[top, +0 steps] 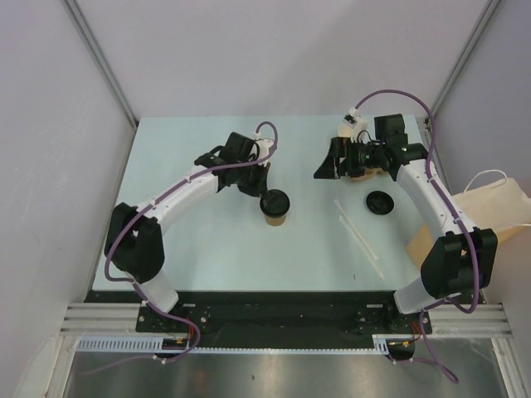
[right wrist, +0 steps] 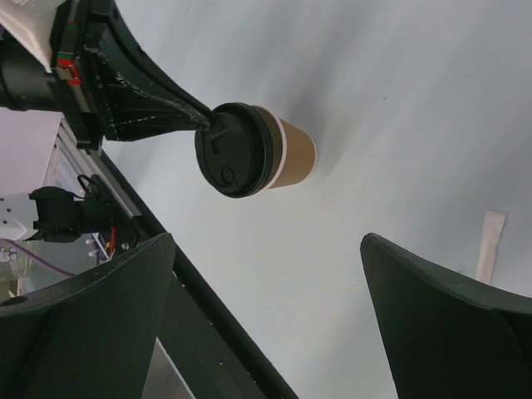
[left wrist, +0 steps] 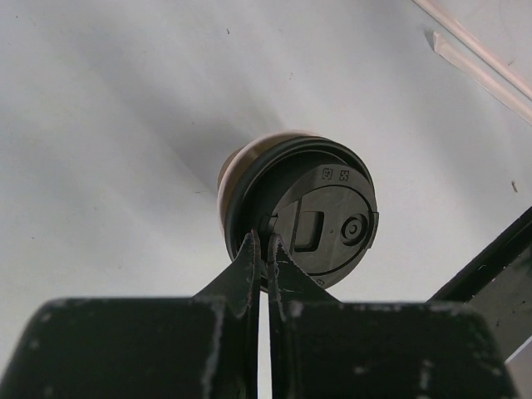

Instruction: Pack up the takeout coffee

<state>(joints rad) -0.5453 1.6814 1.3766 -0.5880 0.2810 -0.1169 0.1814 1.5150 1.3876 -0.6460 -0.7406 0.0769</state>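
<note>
A kraft-brown paper cup (top: 275,217) with a black lid (top: 275,201) stands upright mid-table; it also shows in the left wrist view (left wrist: 229,170) and the right wrist view (right wrist: 298,154). My left gripper (top: 264,191) is at the lid's far-left rim, its jaws pinched together on the rim (left wrist: 261,243). My right gripper (top: 326,163) hovers open and empty to the cup's right (right wrist: 268,241). A brown cardboard cup (top: 377,172) carrier is mostly hidden under the right wrist. A loose black lid (top: 380,201) lies flat beside it.
Two thin white straws (top: 358,235) lie right of the middle, also in the left wrist view (left wrist: 486,62). A brown paper bag with white handles (top: 498,203) stands off the table's right edge, with brown cardboard (top: 417,240) by it.
</note>
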